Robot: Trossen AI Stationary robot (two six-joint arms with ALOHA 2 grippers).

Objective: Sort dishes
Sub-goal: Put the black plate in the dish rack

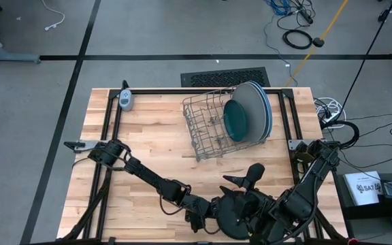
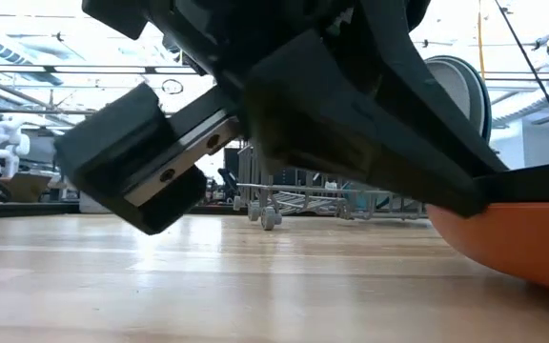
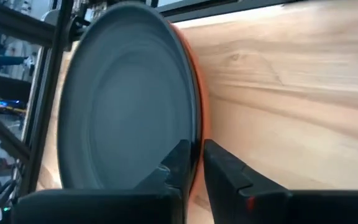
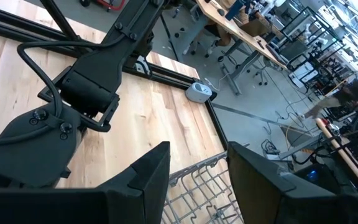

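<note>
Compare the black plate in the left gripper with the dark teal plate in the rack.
The black plate lies at the table's near edge on an orange plate; the dark teal plate stands on edge in the wire rack.
The left gripper pinches the black plate's rim; nothing touches the teal one.
Both are round and dark.

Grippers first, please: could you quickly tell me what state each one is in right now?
Left gripper: shut on the black plate rim.
Right gripper: open, holding nothing.
</note>
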